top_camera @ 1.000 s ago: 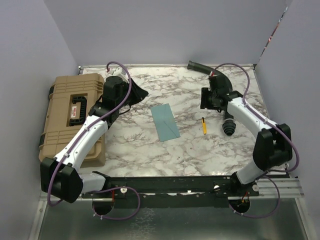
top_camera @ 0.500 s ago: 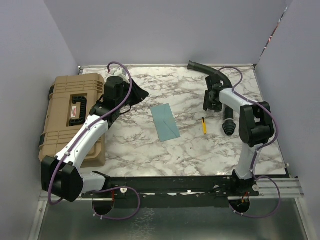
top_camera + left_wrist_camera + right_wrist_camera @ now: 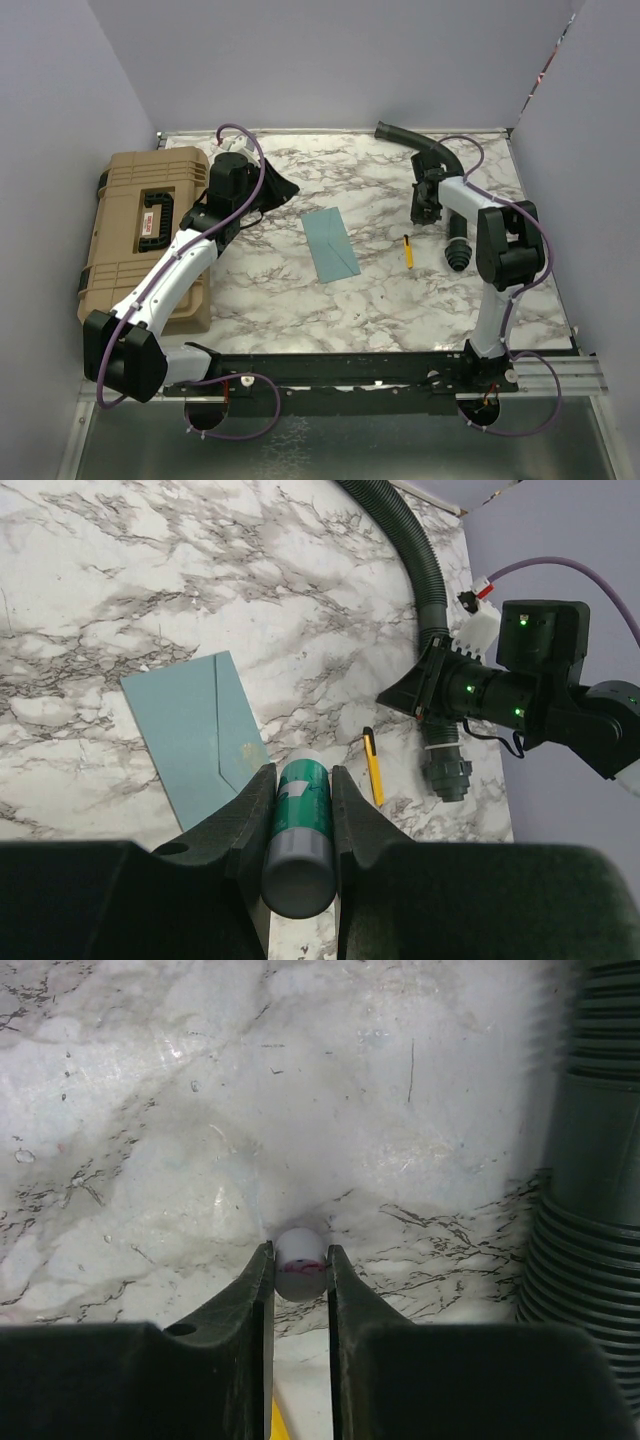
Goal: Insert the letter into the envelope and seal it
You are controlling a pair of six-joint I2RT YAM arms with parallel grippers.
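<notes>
The teal envelope (image 3: 330, 245) lies flat on the marble table, its flap outline visible in the left wrist view (image 3: 195, 730). The letter is out of view. My left gripper (image 3: 281, 187) hovers at the back left of the envelope. It is shut on a green glue stick (image 3: 300, 825) with a grey end, held lengthwise between the fingers (image 3: 303, 770). My right gripper (image 3: 421, 212) is down at the table on the right. Its jaws (image 3: 300, 1256) are shut on a small white cap (image 3: 300, 1265) with a red mark.
A tan tool case (image 3: 140, 230) fills the left side. A black corrugated hose (image 3: 430, 150) curves along the back right, its end piece (image 3: 457, 250) beside the right arm. A small yellow pen-like object (image 3: 408, 251) lies between envelope and hose.
The right arm folded inward and its gripper came down to the table, closing on the white cap. The left arm and the envelope have not moved.
</notes>
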